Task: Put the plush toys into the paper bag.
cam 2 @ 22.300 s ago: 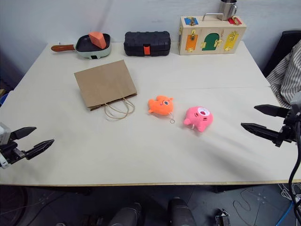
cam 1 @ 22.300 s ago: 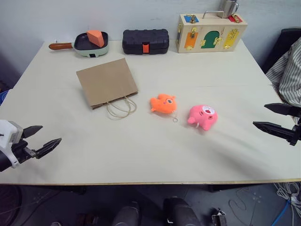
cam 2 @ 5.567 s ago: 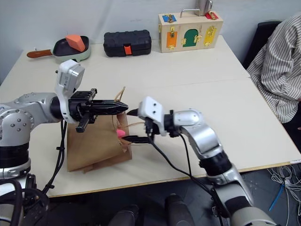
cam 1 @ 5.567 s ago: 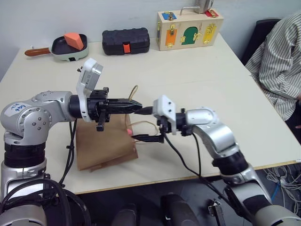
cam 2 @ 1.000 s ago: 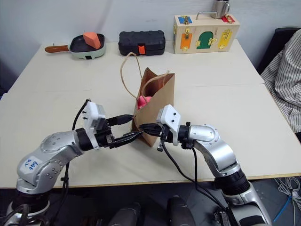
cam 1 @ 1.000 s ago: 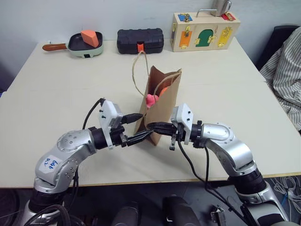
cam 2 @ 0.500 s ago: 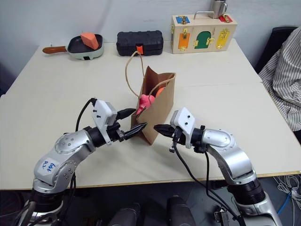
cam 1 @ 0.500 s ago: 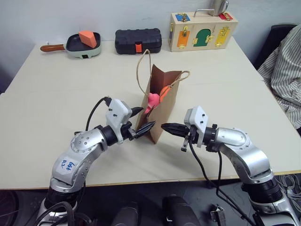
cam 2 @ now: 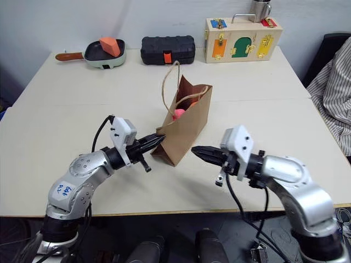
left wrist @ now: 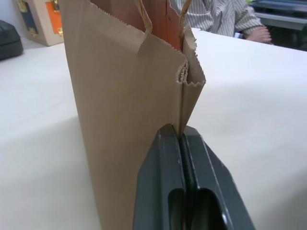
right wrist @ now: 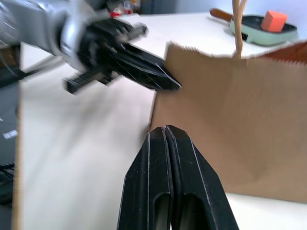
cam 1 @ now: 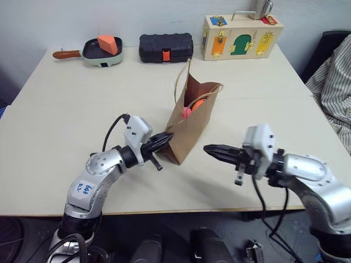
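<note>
With jaws together, our left gripper pinches the standing paper bag at its near edge fold, both plush toys inside; the left wrist view confirms this, the right wrist view shows our right gripper shut beside the bag, so releasing likely remains.

Paper bag beside the left claw hides most of both plush toys; seated person cropped.

Left gripper clamps the bag, right gripper backs off

We see the left gripper, open before, now closed on the paper bag's edge; the right gripper has drawn away from the bag toward the table's right edge.
</note>
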Robot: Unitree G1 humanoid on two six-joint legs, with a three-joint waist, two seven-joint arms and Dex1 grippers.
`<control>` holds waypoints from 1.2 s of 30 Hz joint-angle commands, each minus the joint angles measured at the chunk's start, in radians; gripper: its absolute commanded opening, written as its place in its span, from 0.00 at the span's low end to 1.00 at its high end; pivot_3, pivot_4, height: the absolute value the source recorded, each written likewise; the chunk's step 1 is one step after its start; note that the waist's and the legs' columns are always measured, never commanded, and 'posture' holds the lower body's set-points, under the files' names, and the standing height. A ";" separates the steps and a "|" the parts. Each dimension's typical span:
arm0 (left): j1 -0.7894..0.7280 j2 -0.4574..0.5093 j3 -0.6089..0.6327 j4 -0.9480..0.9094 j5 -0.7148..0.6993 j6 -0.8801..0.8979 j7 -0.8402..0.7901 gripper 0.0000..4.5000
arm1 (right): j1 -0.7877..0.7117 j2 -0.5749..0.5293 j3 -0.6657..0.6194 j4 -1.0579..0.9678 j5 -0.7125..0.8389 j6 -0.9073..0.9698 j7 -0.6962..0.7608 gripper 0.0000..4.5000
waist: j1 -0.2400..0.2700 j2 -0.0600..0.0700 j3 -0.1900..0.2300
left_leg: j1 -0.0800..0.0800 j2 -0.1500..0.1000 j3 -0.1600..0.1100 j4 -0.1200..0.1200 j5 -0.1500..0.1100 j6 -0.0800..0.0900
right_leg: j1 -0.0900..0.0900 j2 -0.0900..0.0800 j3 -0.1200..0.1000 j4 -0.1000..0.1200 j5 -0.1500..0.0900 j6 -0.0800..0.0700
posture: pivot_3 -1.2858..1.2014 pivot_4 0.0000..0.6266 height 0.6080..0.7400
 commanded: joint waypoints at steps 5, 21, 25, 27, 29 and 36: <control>-0.087 0.144 0.061 0.146 -0.170 -0.151 -0.519 0.00 | 0.097 -0.174 -0.300 -0.109 0.372 0.147 0.055 0.22 | 0.002 -0.001 0.001 | 0.000 0.000 0.000 0.000 0.000 0.000 | 0.000 0.000 0.000 -0.001 0.000 0.000 | 0.52 0.24 1.00; -0.476 0.226 -0.024 0.930 0.047 -0.590 -1.034 0.00 | 0.467 -0.349 -0.782 -0.165 0.616 0.207 0.189 0.99 | 0.027 -0.003 0.002 | 0.004 0.002 -0.002 0.000 -0.001 0.003 | 0.013 0.002 -0.003 -0.015 0.006 0.003 | 0.52 0.24 1.00; -0.562 0.206 -0.023 1.067 0.082 -0.670 -1.028 0.00 | 0.460 -0.356 -0.791 -0.106 0.532 0.177 0.204 0.99 | 0.030 -0.007 0.004 | 0.003 0.002 -0.002 0.001 -0.001 0.004 | 0.013 0.002 -0.003 -0.015 0.007 0.004 | 0.52 0.24 1.00; -0.555 0.207 -0.026 1.063 0.082 -0.671 -1.038 0.00 | 0.438 -0.362 -0.776 -0.070 0.492 0.154 0.205 0.99 | 0.029 -0.007 0.004 | 0.003 0.001 -0.002 0.001 -0.001 0.004 | 0.013 0.001 -0.002 -0.016 0.007 0.004 | 0.52 0.24 1.00; -0.529 0.214 -0.025 1.019 0.077 -0.653 -1.029 0.00 | 0.416 -0.369 -0.753 -0.041 0.456 0.132 0.210 0.99 | 0.024 -0.007 0.004 | 0.003 0.001 -0.002 0.001 -0.001 0.005 | 0.012 0.001 -0.002 -0.016 0.007 0.004 | 0.52 0.24 1.00; -0.389 0.299 0.026 0.721 0.034 -0.475 -0.918 0.42 | 0.327 -0.381 -0.626 0.062 0.341 0.052 0.241 1.00 | 0.017 -0.008 0.004 | 0.002 0.002 -0.002 0.000 -0.001 0.004 | 0.011 0.002 -0.002 -0.015 0.007 0.004 | 0.52 0.24 1.00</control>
